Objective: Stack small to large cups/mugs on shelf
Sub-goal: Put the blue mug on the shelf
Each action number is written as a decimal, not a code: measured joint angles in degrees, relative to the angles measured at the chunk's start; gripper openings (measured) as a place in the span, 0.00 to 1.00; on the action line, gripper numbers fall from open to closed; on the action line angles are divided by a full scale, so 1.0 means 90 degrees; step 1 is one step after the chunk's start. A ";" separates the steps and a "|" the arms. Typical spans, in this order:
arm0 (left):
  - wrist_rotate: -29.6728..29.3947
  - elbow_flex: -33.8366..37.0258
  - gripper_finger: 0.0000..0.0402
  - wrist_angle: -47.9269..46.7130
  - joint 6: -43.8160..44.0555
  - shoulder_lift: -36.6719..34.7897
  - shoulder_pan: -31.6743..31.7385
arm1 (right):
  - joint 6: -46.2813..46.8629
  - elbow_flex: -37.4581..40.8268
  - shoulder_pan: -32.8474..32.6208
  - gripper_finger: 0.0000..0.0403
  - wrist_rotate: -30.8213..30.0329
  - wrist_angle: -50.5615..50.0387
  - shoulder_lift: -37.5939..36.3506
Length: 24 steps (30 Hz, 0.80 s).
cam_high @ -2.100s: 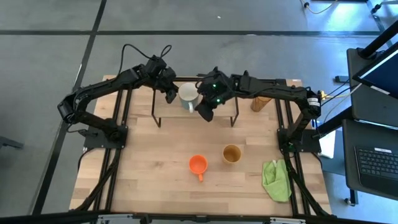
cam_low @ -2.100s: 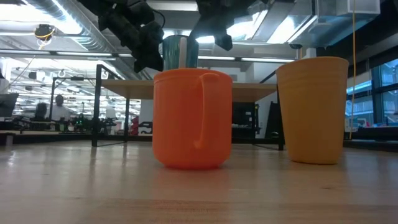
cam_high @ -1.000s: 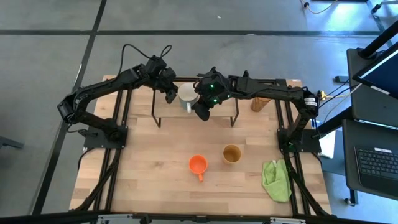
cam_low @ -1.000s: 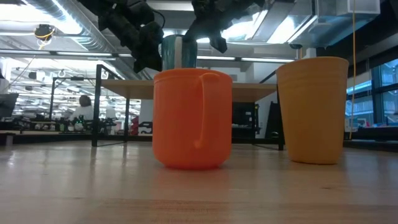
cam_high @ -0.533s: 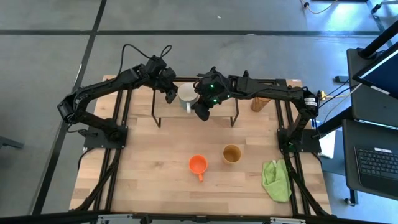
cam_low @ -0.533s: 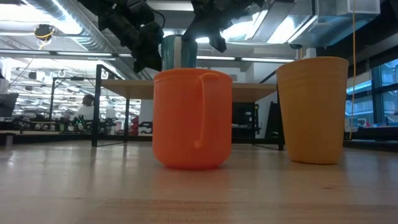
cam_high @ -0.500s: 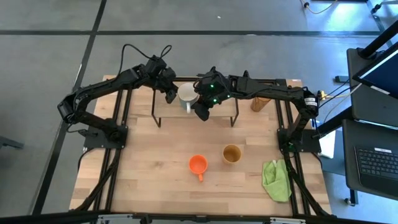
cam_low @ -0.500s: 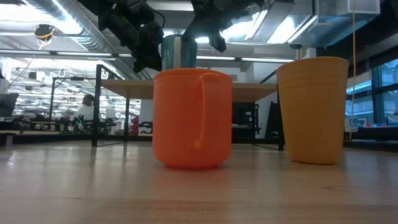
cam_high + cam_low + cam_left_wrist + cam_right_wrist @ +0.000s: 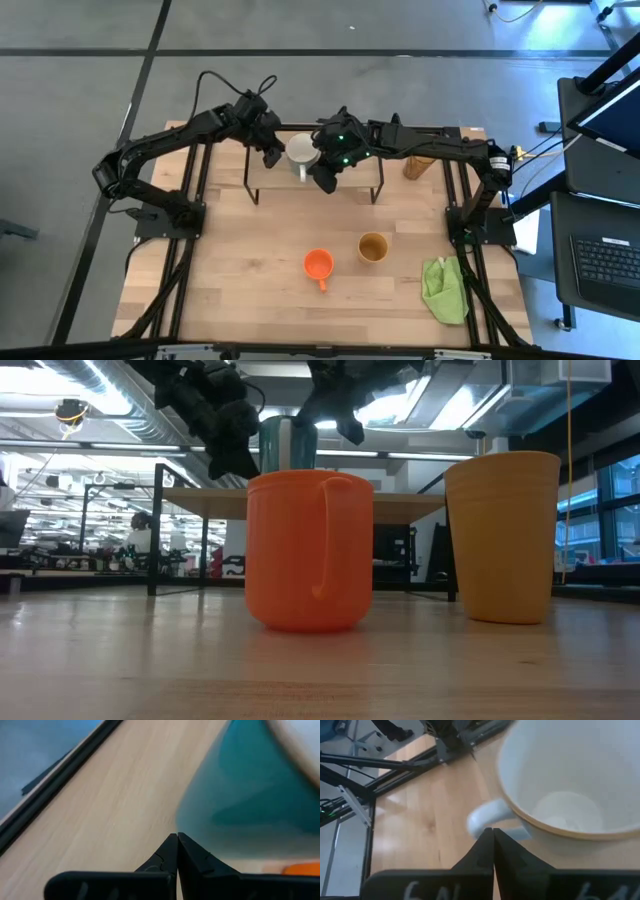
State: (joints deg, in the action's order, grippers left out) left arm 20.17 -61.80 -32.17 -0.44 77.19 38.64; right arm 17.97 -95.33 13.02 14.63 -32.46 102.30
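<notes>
The white mug (image 9: 299, 152) stands upright on the shelf (image 9: 200, 503), its handle (image 9: 487, 818) toward the table's near side. My left gripper (image 9: 271, 156) is shut just left of the mug's wall (image 9: 235, 795). My right gripper (image 9: 322, 178) is shut at the mug's near right, by the handle. The orange mug (image 9: 318, 265) and the tan cup (image 9: 373, 246) stand on the table nearer the front. The amber tumbler (image 9: 418, 165) stands right of the shelf. My left gripper has its shut fingertips (image 9: 176, 840) by the foot of the white mug's outer wall; I cannot tell whether they touch it. My right gripper has its shut fingertips (image 9: 492, 833) right at the mug's handle, coming from above and the near side; I cannot tell whether they touch it.
A green cloth (image 9: 445, 290) lies at the table's near right corner. The shelf's black wire legs (image 9: 250, 187) stand on the far half of the table. Open tabletop (image 9: 230, 270) lies left of the orange mug.
My left gripper has hardly moved and is still just left of the white mug. The mug has turned a little and shifted slightly left.
</notes>
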 joint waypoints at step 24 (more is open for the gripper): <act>-0.0278 0.0002 0.00 -0.0236 0.0000 -0.0172 -0.0231 | -0.0695 0.0000 0.0698 0.00 -0.0560 -0.0992 0.0000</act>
State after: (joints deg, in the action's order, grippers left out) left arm 17.67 -61.78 -34.29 -0.44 75.64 36.56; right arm 11.71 -95.33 19.31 9.59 -41.39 102.30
